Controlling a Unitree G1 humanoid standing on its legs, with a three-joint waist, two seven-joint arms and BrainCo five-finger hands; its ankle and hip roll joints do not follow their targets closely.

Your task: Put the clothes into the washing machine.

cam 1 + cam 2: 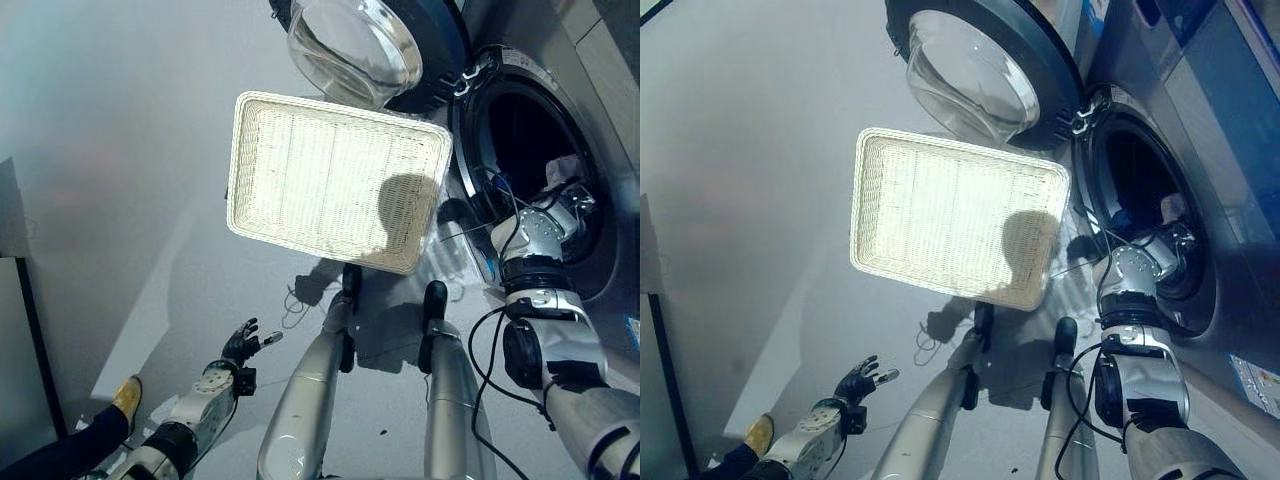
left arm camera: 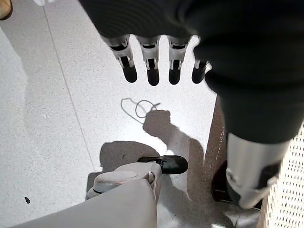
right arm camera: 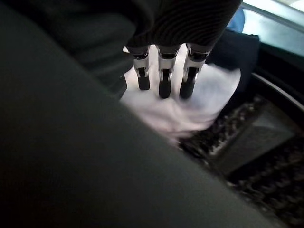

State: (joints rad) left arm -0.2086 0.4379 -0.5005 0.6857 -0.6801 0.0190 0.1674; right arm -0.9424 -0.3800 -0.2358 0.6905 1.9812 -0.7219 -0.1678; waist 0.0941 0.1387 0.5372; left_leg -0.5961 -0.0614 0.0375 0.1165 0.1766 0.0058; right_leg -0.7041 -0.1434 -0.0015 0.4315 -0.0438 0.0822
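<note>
Nearest the head camera, the left hand hangs low beside the robot over the bare floor, idle, its fingers straight and spread with nothing in them; it seems parked there to stay out of the way. Beyond it a white wicker basket sits on the floor in front of the washing machine, close enough for a short carry, and it looks emptied. The machine's round glass door is swung wide open above the basket, leaving the drum mouth free.

The right hand reaches well into the drum. Its fingers point out fairly straight over a pale, whitish garment lying on the ribbed drum wall, with a dark blue piece of clothing behind it. The fingertips seem to rest on or just above the pale cloth rather than curl round it, which reads as pushing or releasing. So the clothes are already inside the machine, and the loading looks close to finished.
</note>
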